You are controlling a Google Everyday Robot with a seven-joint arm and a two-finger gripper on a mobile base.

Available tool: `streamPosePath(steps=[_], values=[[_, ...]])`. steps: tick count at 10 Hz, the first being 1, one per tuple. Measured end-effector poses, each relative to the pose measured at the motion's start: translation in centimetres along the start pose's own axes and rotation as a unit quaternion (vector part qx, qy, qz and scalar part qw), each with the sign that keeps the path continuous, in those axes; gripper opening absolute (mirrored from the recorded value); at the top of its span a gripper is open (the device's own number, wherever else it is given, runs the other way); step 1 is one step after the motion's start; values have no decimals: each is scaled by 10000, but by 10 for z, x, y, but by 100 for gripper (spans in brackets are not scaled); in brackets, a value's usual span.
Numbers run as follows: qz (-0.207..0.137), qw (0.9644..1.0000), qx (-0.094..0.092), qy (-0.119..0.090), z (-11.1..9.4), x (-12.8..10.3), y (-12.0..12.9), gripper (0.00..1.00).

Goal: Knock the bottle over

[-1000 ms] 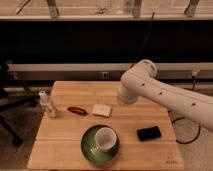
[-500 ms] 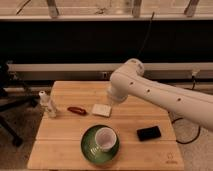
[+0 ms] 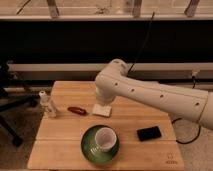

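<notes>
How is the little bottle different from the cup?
The bottle is slim and capped; the cup is wide and open. The bottle stands at the table's left edge; the cup sits on a green saucer near the front. Both are whitish. The gripper is out of sight, behind the arm reaching over the table's middle.

Light wooden plank worktop [image 3: 65,136] in warm dim light, dark wall panel [image 3: 60,42] behind, pale horizontal rail [image 3: 50,67] beneath it, black office chair base [image 3: 9,102] at left, grey floor [image 3: 20,156], gripper hidden behind the arm.
</notes>
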Motion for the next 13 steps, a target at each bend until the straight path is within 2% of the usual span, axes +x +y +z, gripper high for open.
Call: streamPosePath(steps=[2,4,8,11,13], values=[[-217,9998,-16,-22,5,-14,-15,0],[-359,9993,-55,-30,9,-20,-20,0],[-540,9983,-14,-222,21,-34,-44,0],[-594,9976,114,-340,23,-42,-61,0],[-678,9965,255,-420,19,-56,-74,0]])
